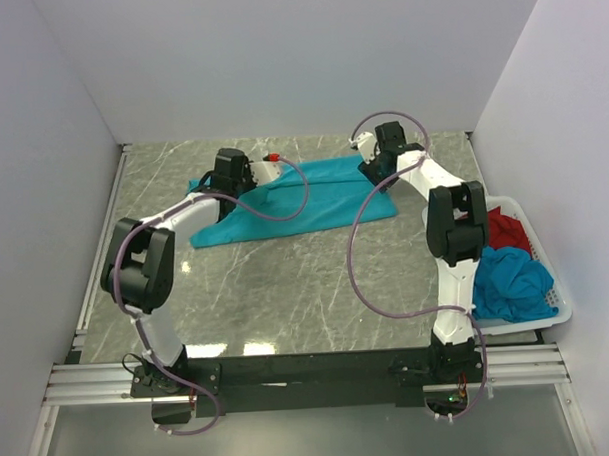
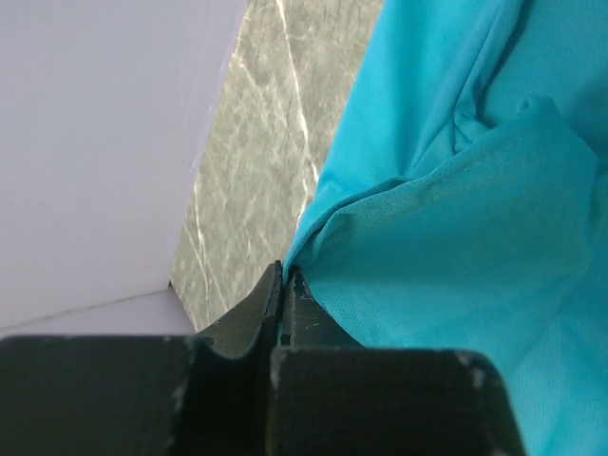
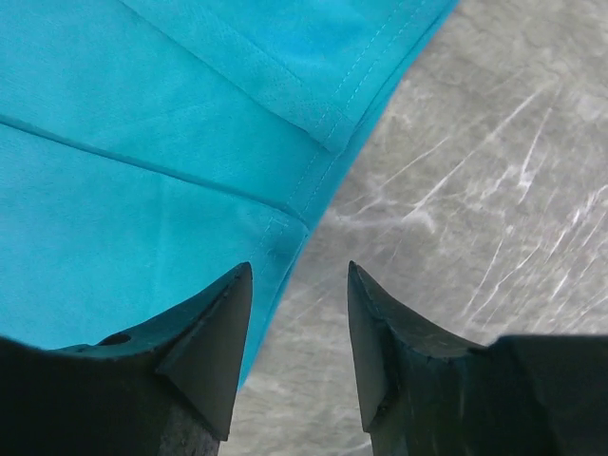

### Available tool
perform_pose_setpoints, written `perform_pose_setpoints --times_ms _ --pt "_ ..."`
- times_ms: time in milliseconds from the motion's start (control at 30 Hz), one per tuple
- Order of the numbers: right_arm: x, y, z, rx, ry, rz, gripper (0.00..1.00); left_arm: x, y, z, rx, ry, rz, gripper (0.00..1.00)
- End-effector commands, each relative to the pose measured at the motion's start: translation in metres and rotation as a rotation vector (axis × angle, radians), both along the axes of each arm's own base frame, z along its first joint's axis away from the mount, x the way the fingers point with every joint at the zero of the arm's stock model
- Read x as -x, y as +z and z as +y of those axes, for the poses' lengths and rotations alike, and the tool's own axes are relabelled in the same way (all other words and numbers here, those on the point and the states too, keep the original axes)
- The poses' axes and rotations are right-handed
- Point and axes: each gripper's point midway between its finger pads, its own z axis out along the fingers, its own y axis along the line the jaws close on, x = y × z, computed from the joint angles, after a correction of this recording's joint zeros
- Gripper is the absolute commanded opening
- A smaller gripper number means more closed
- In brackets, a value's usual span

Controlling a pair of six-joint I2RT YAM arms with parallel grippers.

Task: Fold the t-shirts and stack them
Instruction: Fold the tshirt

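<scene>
The teal t-shirt [image 1: 294, 200] lies spread on the desk [image 1: 287, 289] with its long axis running across from one hand to the other. The left hand [image 2: 283, 274] is pinched tight on the shirt's edge, cloth trailing away to its right. The right hand [image 3: 296, 285] is parted and holds nothing; the hemmed corner sits just ahead of it, reaching under its left finger [image 3: 214, 342] while bare desk lies under the other. I judge the right hand has just let go of the shirt and the left is about to let go too
</scene>
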Motion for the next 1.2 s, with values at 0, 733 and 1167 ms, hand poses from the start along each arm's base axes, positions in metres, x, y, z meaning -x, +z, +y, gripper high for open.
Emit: perform_pose_setpoints --times_ms 0,733,1167 --pt "-0.01 0.063 0.007 -0.115 -0.061 -0.157 0.52 -0.024 0.014 -0.007 0.017 -0.011 -0.066 0.0" --pt "0.163 0.059 0.111 -0.215 0.736 -0.125 0.59 0.022 0.143 0.046 0.889 0.671 -0.124 0.98" --pt "0.117 0.012 0.142 0.196 0.638 -0.131 0.6 0.195 0.072 0.063 1.135 0.581 -0.035 0.99"
